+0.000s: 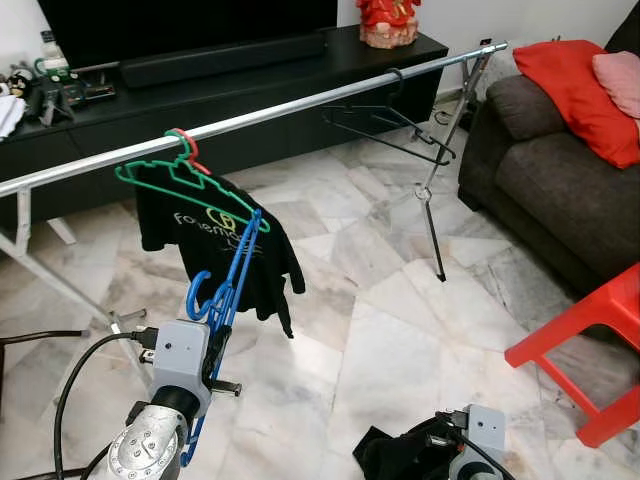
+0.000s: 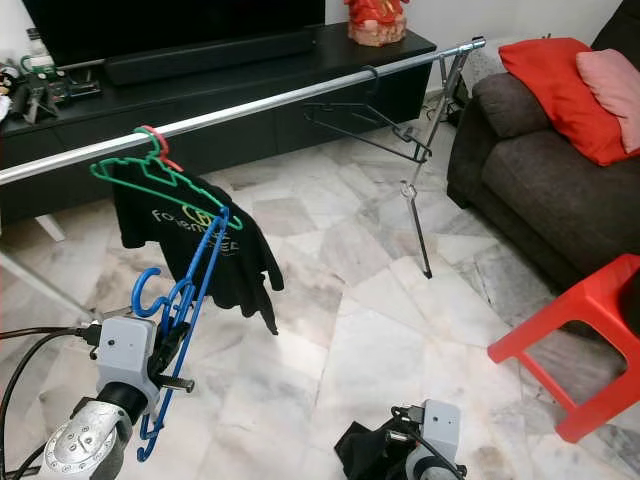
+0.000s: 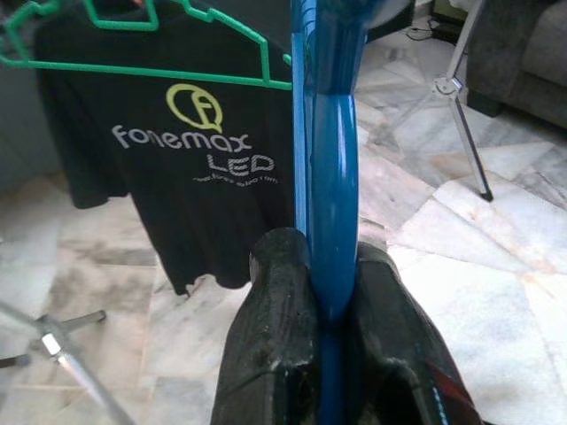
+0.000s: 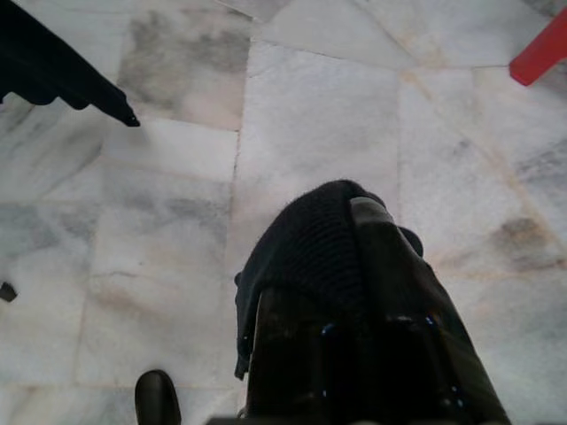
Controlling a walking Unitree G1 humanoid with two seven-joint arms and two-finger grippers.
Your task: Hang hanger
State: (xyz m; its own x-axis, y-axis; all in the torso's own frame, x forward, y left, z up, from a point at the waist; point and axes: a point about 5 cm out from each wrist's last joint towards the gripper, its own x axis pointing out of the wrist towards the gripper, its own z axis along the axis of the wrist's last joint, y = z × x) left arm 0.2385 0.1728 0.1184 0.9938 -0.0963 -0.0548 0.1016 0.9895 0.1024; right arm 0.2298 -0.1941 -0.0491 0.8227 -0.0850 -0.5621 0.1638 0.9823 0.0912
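Left gripper (image 3: 323, 336) pinches the blue hanger (image 1: 228, 280); right gripper (image 4: 354, 328) seemingly clamps dark cloth (image 4: 301, 257). Lift the hook over the rail (image 1: 300, 105), clear of the shirt (image 1: 215, 245)

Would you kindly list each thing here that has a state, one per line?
Blue hanger: held off the rail, not yet hung.
Left gripper: shut on the blue hanger.
Right gripper: low, shut on dark cloth.
Green hanger: on the rail, bare, in front of a black shirt.
Black hanger: on the rail, bare.
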